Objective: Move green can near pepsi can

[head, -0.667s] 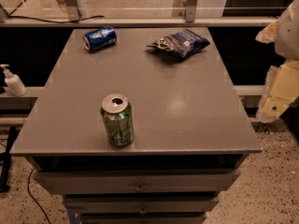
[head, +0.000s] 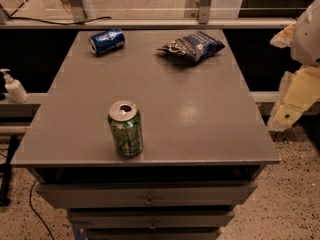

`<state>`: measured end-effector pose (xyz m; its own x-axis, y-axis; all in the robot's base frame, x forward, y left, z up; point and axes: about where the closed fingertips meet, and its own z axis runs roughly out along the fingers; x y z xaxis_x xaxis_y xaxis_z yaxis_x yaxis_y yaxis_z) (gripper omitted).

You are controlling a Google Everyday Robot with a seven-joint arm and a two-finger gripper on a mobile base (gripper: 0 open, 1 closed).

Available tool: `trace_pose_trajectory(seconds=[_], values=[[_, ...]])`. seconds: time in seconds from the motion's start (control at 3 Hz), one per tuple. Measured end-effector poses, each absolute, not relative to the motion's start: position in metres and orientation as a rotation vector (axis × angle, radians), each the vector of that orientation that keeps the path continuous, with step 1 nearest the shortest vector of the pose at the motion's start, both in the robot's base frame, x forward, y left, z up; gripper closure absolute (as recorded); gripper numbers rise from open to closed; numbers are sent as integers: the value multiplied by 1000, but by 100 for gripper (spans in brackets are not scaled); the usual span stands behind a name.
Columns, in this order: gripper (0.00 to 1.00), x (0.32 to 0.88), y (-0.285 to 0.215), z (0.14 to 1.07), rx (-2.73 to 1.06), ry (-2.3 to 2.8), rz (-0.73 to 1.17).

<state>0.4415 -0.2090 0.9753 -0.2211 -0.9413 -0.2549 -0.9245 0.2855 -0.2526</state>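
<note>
The green can (head: 125, 129) stands upright near the front edge of the grey table (head: 200, 114), left of middle, its silver top with the drinking hole showing. The pepsi can (head: 106, 41), blue with white and red markings, lies on its side at the table's far left corner. My gripper (head: 292, 101) shows as cream and white parts at the right edge of the view, beside the table's right side, far from both cans and holding nothing that I can see.
A dark blue crinkly chip bag (head: 192, 46) lies at the table's far right. A white pump bottle (head: 14, 87) stands on a ledge to the left. Drawers (head: 148, 199) sit under the tabletop. A railing runs behind the table.
</note>
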Motion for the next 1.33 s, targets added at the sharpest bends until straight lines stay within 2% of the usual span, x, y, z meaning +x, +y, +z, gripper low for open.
trace_pose_trajectory(seconds=[0.67,1.33], values=[[0,455,-156,944,-1523,2108,276],[0,443,-83,901,-1412,1823,572]])
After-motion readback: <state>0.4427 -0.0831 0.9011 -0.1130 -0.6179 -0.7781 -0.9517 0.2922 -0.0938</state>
